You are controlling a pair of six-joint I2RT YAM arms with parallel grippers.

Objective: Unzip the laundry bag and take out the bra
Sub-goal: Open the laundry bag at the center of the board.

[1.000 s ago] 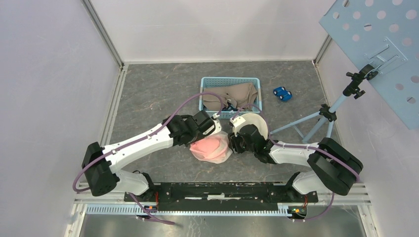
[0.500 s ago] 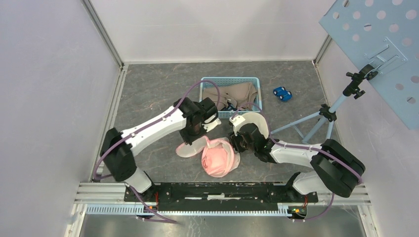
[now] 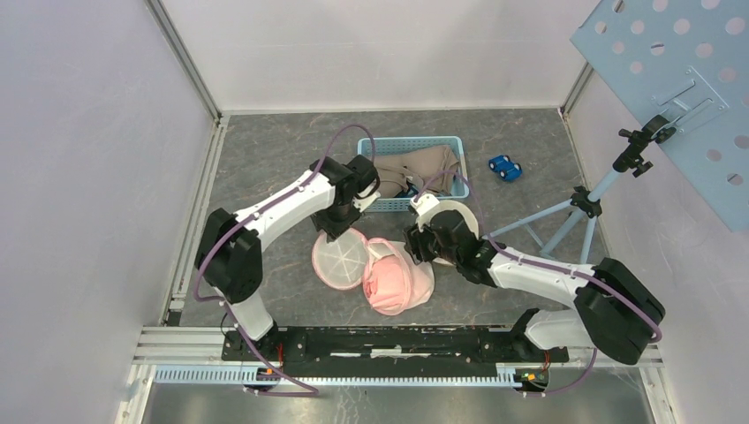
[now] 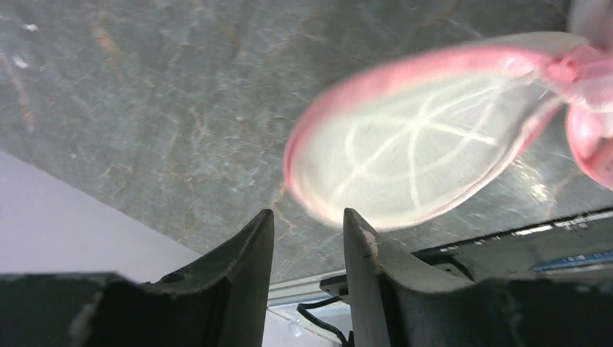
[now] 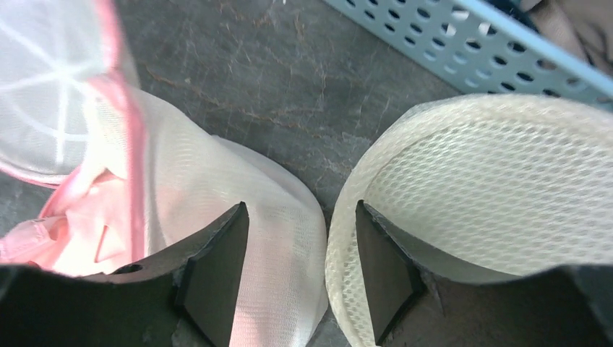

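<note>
jaws spread and empty on both: left gripper (image 4: 307,217) above the lid (image 3: 340,258), right gripper (image 5: 300,210) at the bag (image 3: 422,283). i'd call it unzipped; bra (image 3: 389,278) inside, not yet out.

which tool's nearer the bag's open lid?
Left. The left tool hovers at the far edge of the lid; the right tool is across the bag, on its other side.
</note>
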